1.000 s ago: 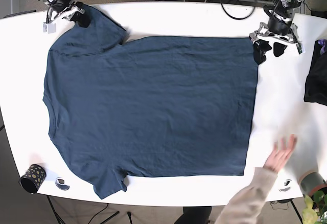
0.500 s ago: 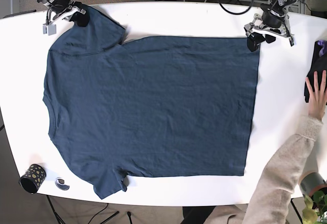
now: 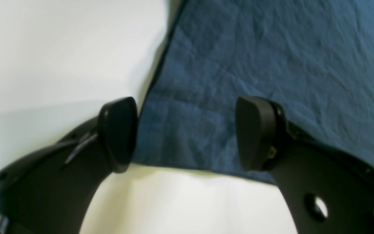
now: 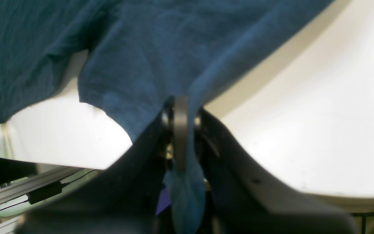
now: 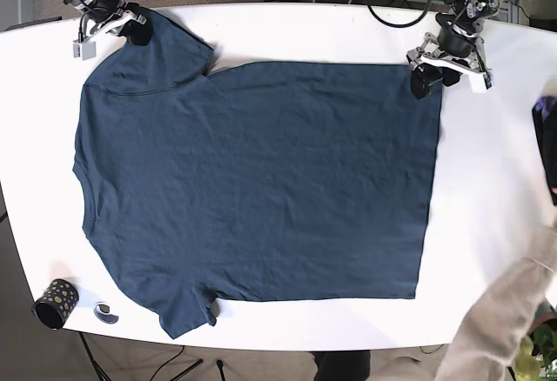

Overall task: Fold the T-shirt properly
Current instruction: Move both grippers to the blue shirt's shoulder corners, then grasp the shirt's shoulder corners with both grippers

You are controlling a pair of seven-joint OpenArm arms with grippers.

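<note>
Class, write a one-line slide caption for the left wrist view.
Open left gripper straddling the bottom corner of the blue T-shirt on the white table.

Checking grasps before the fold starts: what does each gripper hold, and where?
Right gripper is shut on the T-shirt at its sleeve edge. Left gripper holds nothing, open astride the hem corner.

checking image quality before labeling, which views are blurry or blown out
Left wrist view: soft throughout, open left claw blurred, white table glary. Right wrist view: right claw, shut on the T-shirt, is out of focus; table overexposed. Base view: sharp, evenly lit, but the person's sleeve is motion-blurred.
</note>
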